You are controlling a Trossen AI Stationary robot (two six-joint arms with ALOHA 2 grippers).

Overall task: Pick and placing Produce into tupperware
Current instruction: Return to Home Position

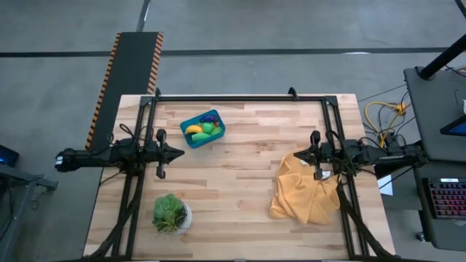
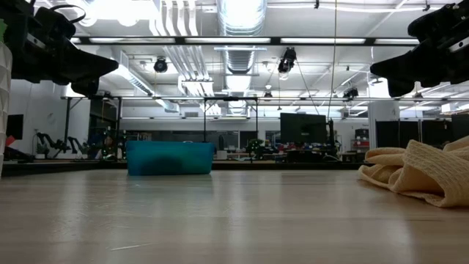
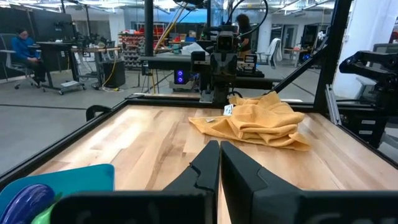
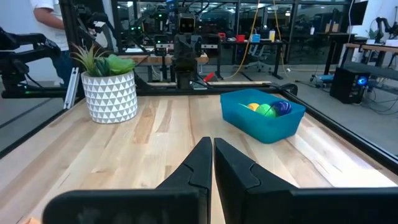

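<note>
The teal-blue tupperware (image 1: 202, 129) stands on the far left of the table; it also shows in the low view (image 2: 170, 158) and the right wrist view (image 4: 263, 116). Inside it lie the yellow banana (image 1: 193, 130), a green piece (image 1: 208, 129) and the purple eggplant (image 1: 210, 116). In the left wrist view only a corner of the tub (image 3: 74, 180) and the eggplant (image 3: 26, 198) show. My left gripper (image 1: 182, 153) hovers shut at the table's left, just near of the tub. My right gripper (image 1: 293, 155) hovers shut at the right, above the cloth.
A mustard-yellow cloth (image 1: 304, 191) lies crumpled on the table's right side. A leafy plant in a white patterned pot (image 1: 172, 213) stands at the near left. Black frame rails (image 1: 240, 99) run round the table. A person sits in the room beyond (image 3: 25, 46).
</note>
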